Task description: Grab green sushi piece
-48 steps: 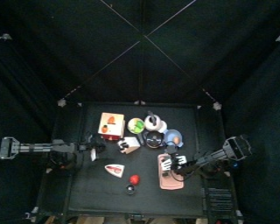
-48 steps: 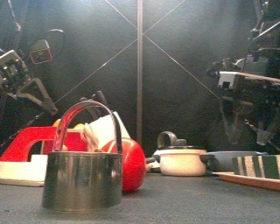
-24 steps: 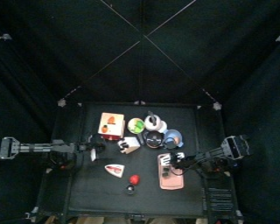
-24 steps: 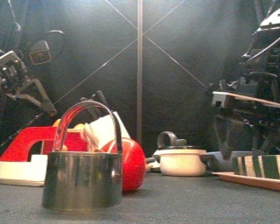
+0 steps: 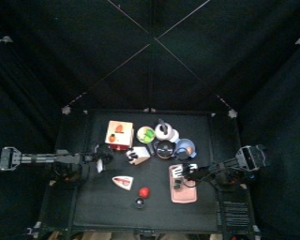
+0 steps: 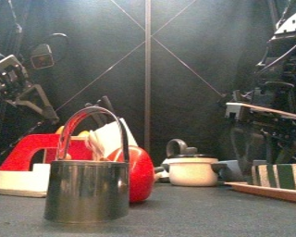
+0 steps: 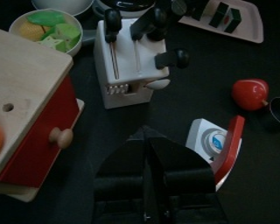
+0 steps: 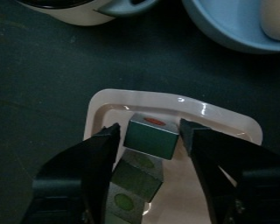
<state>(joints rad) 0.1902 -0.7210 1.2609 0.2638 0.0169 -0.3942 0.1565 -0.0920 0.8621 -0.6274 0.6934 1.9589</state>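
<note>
Table (image 5: 102, 214), black, inside black curtains (image 5: 65, 56)

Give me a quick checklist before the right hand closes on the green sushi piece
1. Right hand open: ok, its jaws stand apart on either side of a piece.
2. Sushi piece between the jaws: ok, the green-sided block sits centred in the gap.
3. Piece is on the tray: ok, it rests in a row with other pieces on the pink tray.
4. Neighbouring piece clear of the jaws: cannot tell, it lies right next to the target.
5. Jaws low enough to grip: cannot tell from the wrist view; the front view hides the tray contact.
6. Left hand out of the way: ok, it is over the other side of the table, near the wooden box.
</note>
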